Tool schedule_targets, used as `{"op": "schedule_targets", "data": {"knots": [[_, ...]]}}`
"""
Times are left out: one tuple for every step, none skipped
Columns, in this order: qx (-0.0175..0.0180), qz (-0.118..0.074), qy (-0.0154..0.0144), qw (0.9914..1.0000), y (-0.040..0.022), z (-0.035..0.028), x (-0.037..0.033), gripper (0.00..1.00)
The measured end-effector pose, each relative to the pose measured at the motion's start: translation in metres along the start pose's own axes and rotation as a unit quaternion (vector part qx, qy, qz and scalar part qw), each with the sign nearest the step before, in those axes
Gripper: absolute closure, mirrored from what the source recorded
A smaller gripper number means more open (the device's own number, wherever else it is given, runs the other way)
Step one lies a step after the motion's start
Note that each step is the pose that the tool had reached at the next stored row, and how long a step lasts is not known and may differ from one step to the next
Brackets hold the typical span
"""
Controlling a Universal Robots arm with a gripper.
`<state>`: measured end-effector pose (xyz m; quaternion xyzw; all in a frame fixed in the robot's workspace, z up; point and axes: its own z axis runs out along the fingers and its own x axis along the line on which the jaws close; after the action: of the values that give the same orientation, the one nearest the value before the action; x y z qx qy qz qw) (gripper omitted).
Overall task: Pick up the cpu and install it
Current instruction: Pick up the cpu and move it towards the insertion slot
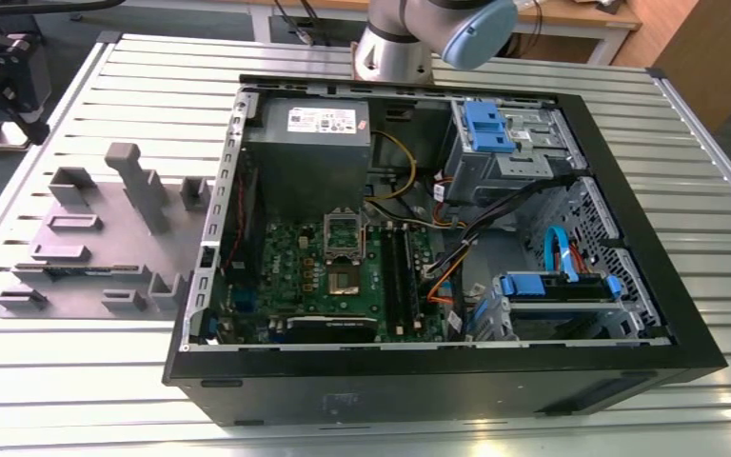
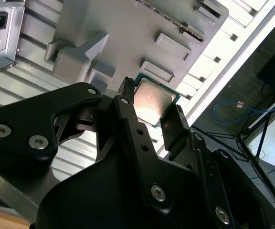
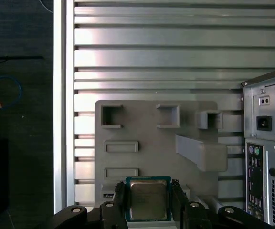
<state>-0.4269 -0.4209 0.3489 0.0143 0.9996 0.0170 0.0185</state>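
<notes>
The cpu (image 3: 148,200) is a small square chip with a silvery top and a thin green edge. My gripper (image 3: 148,191) is shut on it, one black finger (image 3: 121,198) against each side. It hangs well above the lilac-grey holder plate (image 3: 142,129), over the plate's edge. In the second wrist view the cpu (image 2: 153,101) sits between the same fingertips of the gripper (image 2: 152,98), with the holder plate (image 2: 128,33) behind it. In the exterior view the motherboard socket (image 1: 344,277) lies bare, its dark metal frame (image 1: 343,231) flipped up.
The open black computer case (image 1: 442,371) lies on the slatted aluminium table (image 1: 87,381), with the holder plate (image 1: 87,252) at the exterior view's left. The grey power-supply box (image 1: 308,143), drive cages and cables crowd the case. The case's rear panel (image 3: 269,157) borders the plate.
</notes>
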Motion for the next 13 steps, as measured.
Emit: {"op": "schedule_targets", "data": {"knots": [[0.0,0.0,0.0,1.0,0.0,0.0,-0.0001,0.53],[0.0,0.0,0.0001,1.0,0.0,-0.0001,-0.0001,0.53],[0.0,0.0,0.0001,1.0,0.0,-0.0001,-0.0002,0.53],[0.0,0.0,0.0001,1.0,0.0,-0.0001,-0.0002,0.53],[0.0,0.0,0.0,1.0,0.0,0.0,-0.0002,0.53],[0.0,0.0,0.0,1.0,0.0,-0.0001,-0.0002,0.53],[0.0,0.0,0.0001,1.0,0.0,-0.0001,-0.0002,0.53],[0.0,0.0,0.0003,1.0,0.0,0.0,-0.0005,0.53],[0.0,0.0,0.0008,1.0,0.0,-0.0001,-0.001,0.53],[0.0001,0.0,0.0015,1.0,0.0,-0.0001,-0.0014,0.53],[0.0003,0.0,0.0022,1.0,0.0,0.0001,-0.0019,0.53],[0.0011,0.0,0.0032,0.99999,0.0001,0.0002,-0.0025,0.53],[0.0022,0.0,0.0043,0.99999,0.0001,0.0003,-0.0032,0.53]]}}
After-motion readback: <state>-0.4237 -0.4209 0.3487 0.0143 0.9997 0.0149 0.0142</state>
